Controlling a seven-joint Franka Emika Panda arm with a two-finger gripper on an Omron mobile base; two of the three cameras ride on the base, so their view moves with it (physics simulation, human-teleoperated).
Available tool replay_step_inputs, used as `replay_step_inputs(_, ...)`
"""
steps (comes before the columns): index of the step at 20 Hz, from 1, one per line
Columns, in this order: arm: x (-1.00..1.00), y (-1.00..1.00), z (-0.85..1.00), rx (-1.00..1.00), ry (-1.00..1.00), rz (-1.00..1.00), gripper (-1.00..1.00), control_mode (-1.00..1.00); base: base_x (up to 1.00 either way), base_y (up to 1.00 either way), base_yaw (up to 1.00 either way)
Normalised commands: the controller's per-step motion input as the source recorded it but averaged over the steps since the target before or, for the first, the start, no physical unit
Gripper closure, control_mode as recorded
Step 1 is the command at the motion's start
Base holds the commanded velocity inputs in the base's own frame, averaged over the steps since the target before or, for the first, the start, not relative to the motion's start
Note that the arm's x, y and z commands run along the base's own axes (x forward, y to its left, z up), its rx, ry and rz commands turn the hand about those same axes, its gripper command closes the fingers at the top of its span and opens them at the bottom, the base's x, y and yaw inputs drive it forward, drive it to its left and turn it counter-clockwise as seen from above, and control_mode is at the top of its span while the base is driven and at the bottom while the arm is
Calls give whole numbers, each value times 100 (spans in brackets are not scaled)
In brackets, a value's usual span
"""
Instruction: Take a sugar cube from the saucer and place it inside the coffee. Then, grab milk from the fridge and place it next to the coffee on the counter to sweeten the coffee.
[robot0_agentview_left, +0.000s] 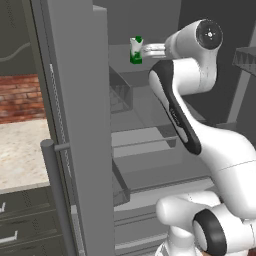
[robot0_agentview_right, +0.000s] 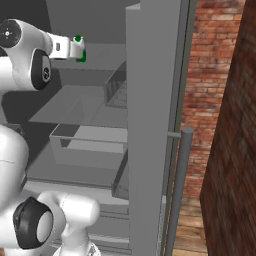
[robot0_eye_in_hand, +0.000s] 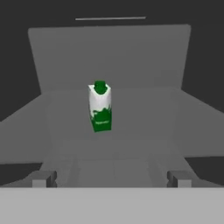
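A white robot arm reaches into an open grey fridge (robot0_agentview_left: 145, 150). Its pincer (robot0_eye_in_hand: 111, 178) is spread wide apart and holds nothing. In the hand view the two finger tips (robot0_eye_in_hand: 43, 179) sit far to either side at the bottom, and the milk (robot0_eye_in_hand: 101, 106) stands upright between and beyond them, on a grey upper shelf (robot0_eye_in_hand: 131, 131) with the fridge's back wall behind it.

The carton is white with a green lower part and a green cap. In the left base view the milk (robot0_agentview_left: 136, 50) is just ahead of the pincer (robot0_agentview_left: 148, 50), not touching it. In the right base view the milk (robot0_agentview_right: 80, 48) is partly hidden behind the hand.

The fridge door (robot0_agentview_left: 75, 125) stands open at the left of the left base view. Beyond it lies a beige tabletop (robot0_agentview_left: 22, 155) with a brick wall (robot0_agentview_left: 20, 97) behind.
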Motion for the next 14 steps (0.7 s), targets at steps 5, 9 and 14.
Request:
replay_step_inputs(5,57,10,-1,0,1,0,-100,-100,0,0,0)
replay_step_inputs(9,39,22,-5,0,0,3,-100,-100,0,0,0)
replay_step_inputs(14,39,13,-3,0,0,4,-100,-100,0,0,0)
